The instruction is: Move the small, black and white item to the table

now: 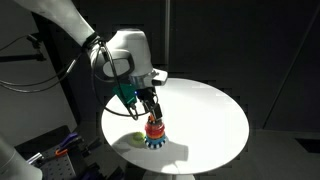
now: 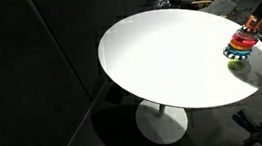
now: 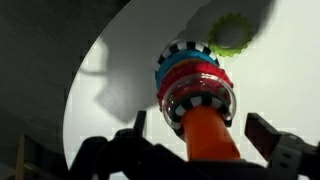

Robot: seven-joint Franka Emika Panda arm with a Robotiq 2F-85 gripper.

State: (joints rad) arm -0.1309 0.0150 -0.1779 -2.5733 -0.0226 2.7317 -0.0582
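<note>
A toy ring stack (image 1: 153, 131) stands on the round white table (image 1: 210, 110) near its edge; it also shows in an exterior view (image 2: 240, 48). In the wrist view an orange post (image 3: 208, 135) rises from the stack toward the camera. A small black-and-white checked ring (image 3: 203, 103) sits around the post, above a red ring (image 3: 190, 75). A second checked band (image 3: 182, 48) shows lower down. My gripper (image 3: 200, 135) is open just above the stack, one finger on each side of the orange post, apart from it. A yellow-green ring (image 3: 232, 32) lies on the table beside the stack.
The table's edge (image 3: 78, 95) runs close to the stack, with dark floor beyond. The table (image 2: 160, 59) stands on a single pedestal (image 2: 162, 120). Cables and equipment (image 1: 55, 145) sit below the arm's side. The yellow-green ring (image 1: 135, 139) lies near the rim.
</note>
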